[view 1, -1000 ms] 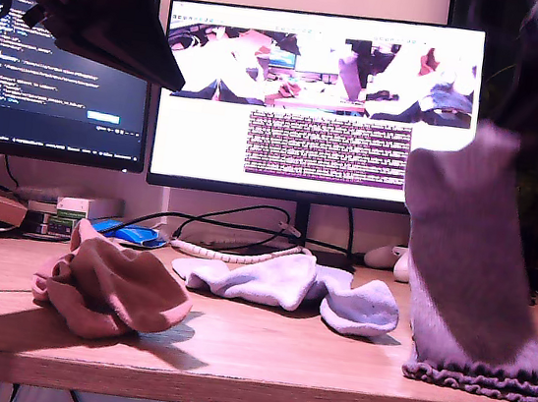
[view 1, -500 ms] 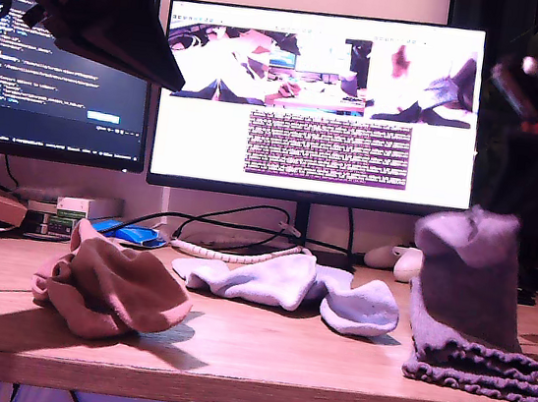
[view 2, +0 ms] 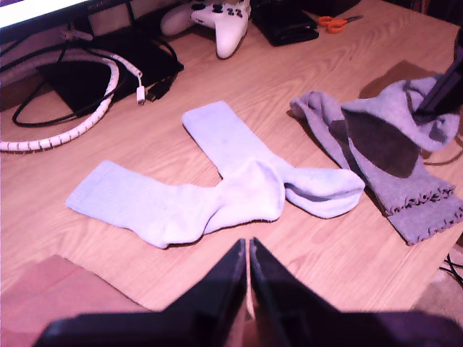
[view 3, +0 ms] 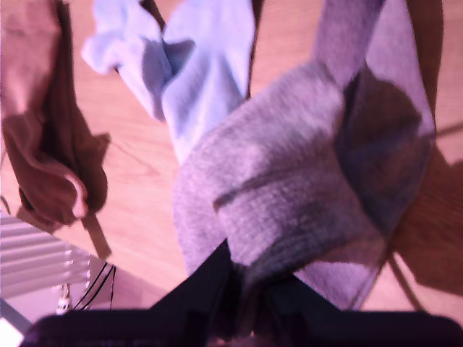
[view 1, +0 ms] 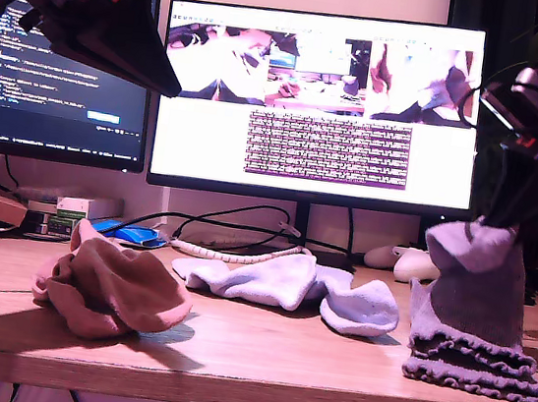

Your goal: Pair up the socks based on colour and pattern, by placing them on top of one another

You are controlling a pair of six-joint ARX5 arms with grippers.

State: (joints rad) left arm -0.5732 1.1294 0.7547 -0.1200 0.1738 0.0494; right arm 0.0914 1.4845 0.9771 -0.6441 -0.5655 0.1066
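Note:
My second gripper (view 3: 249, 289) is shut on a grey-lavender sock (view 3: 289, 181) and holds its upper end above the desk at the exterior view's right (view 1: 476, 288). The sock's lower part lies folded on a frilly grey-lavender cuff (view 1: 475, 372) on the table. Two pale-blue socks (view 2: 217, 181) lie crossed in the middle of the desk (view 1: 288, 283). The pink socks (view 1: 109, 289) are bunched at the exterior view's left. My first gripper (view 2: 248, 249) is shut with nothing in it, raised at the exterior view's upper left (view 1: 124, 23), above the pale-blue socks.
Behind the socks are a white game controller (view 2: 217, 18), a coiled white cable (view 2: 72, 123), black cables and orange scissors (view 2: 333, 22). Two monitors (view 1: 317, 103) stand at the back. The desk's front edge (view 1: 224, 389) runs close to the socks.
My second gripper has come down with the grey-lavender sock. The sock hung tall before; now its lower part is crumpled onto the cuff on the table. My first arm has barely moved.

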